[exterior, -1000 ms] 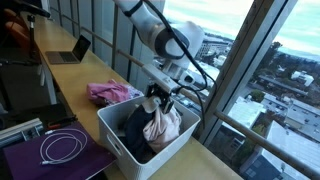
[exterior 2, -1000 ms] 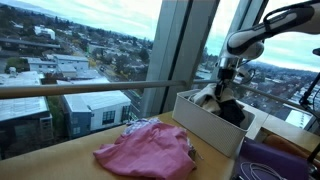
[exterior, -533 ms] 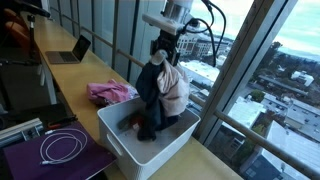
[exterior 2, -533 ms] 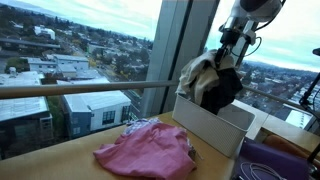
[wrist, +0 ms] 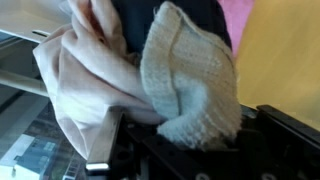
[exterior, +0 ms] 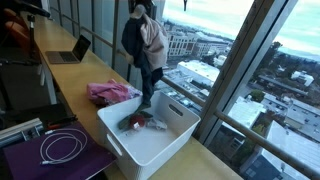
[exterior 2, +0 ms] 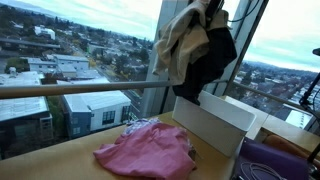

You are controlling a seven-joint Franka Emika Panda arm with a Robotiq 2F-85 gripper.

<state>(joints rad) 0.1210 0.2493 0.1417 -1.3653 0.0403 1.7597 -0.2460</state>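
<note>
Jaws, cut off at top edge in exterior views, clamped on clothes bundle [exterior: 143, 40]; bin [exterior: 130, 155] contents blurry.

Bin [exterior: 160, 150] mouth mostly free under hanging clothes [exterior: 146, 45]; pink cloth [exterior: 110, 93] beside; window glass [exterior: 235, 60] behind

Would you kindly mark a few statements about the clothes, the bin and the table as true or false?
1. The clothes hang over the bin. True.
2. The bin is empty. False: a small item lies inside.
3. The pink cloth lies in the bin. False: it lies on the table beside the bin.
4. The gripper is shut on the clothes. True.
5. The laptop is closed. False: it stands open.
</note>
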